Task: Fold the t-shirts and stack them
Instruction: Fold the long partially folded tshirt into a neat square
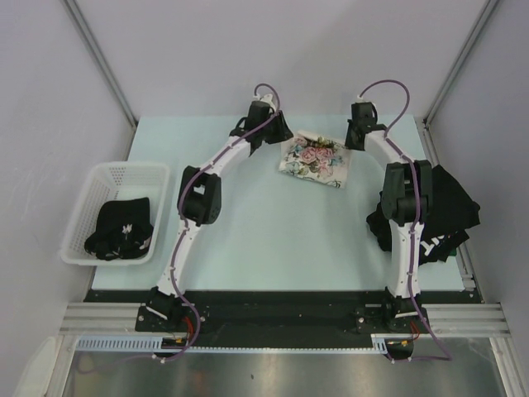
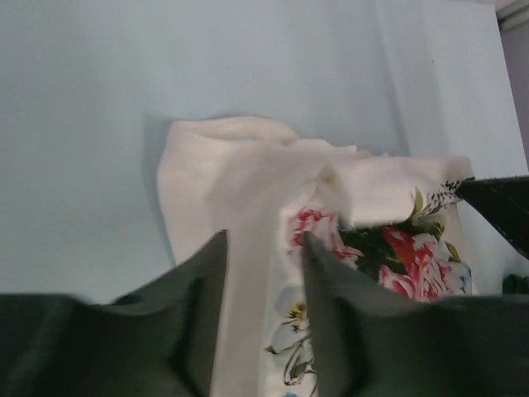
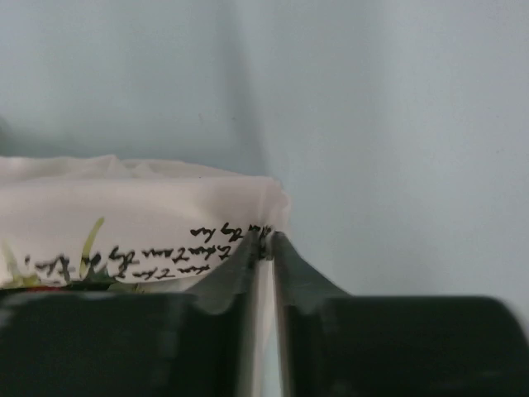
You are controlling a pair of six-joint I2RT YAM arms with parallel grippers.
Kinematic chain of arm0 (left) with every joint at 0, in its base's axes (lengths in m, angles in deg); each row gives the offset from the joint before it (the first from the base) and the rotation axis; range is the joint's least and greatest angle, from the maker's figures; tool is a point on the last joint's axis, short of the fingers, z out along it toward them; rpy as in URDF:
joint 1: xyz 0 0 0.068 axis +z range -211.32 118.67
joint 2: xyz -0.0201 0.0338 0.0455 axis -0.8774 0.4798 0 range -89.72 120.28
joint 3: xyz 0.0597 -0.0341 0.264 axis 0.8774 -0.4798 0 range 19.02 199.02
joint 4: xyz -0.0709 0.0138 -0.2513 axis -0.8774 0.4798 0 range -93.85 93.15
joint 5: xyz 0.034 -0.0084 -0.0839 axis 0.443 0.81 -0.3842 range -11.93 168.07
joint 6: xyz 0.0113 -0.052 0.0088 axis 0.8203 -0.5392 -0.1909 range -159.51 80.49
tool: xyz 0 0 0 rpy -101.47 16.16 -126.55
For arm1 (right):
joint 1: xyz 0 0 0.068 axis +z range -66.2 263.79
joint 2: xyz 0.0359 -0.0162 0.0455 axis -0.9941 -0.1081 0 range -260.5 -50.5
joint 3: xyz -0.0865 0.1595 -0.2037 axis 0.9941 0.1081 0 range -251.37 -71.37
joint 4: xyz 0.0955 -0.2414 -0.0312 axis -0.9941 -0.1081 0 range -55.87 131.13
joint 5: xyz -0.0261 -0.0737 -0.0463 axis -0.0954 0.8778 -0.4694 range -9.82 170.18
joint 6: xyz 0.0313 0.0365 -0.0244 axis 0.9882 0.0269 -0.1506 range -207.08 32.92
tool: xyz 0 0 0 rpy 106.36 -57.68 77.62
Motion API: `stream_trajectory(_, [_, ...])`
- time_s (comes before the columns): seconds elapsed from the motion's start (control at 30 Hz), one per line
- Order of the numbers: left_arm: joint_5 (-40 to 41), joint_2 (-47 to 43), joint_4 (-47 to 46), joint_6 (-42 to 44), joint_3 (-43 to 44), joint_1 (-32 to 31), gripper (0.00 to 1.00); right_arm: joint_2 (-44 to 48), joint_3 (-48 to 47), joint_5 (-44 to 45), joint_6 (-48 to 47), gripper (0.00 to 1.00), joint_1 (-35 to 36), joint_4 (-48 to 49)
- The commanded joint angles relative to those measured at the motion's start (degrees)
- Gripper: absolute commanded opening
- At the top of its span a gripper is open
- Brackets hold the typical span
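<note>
Jaws of the left gripper [image 2: 263,241] stand parted astride the folded cream-white t-shirt [image 1: 314,160] on the far table [image 1: 273,231], those of the right gripper [image 3: 263,241] pinch its corner; a snagged finger on withdrawal could drag the fold open.

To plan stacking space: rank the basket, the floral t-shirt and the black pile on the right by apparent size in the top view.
1. white basket and black t-shirt pile: they look alike and the pile is partly hidden, so unranked.
2. floral t-shirt: clearly smallest.
</note>
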Motion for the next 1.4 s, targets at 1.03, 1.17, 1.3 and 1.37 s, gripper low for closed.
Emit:
stream_trajectory(1.03, [7.57, -44.21, 6.75, 9.79, -42.73, -0.29, 1.0, -1.38, -20.85, -2.47, 0.83, 1.0, 7.94, -8.81])
stream_trajectory(1.17, [8.1, -49.66, 8.69, 10.33, -48.43, -0.29, 0.99, -6.56, -26.04, -8.38, 3.82, 0.28, 7.41, -9.77])
stream_trajectory(1.3, [8.89, -54.67, 8.78, 10.33, -53.54, -0.29, 1.0, -11.48, -30.35, -10.4, 5.58, 0.0, 7.41, -10.22])
stream_trajectory(1.37, [9.07, -56.61, 9.57, 10.42, -55.12, -0.29, 1.0, -12.45, -30.8, -12.5, 6.11, 0.0, 7.5, -9.08])
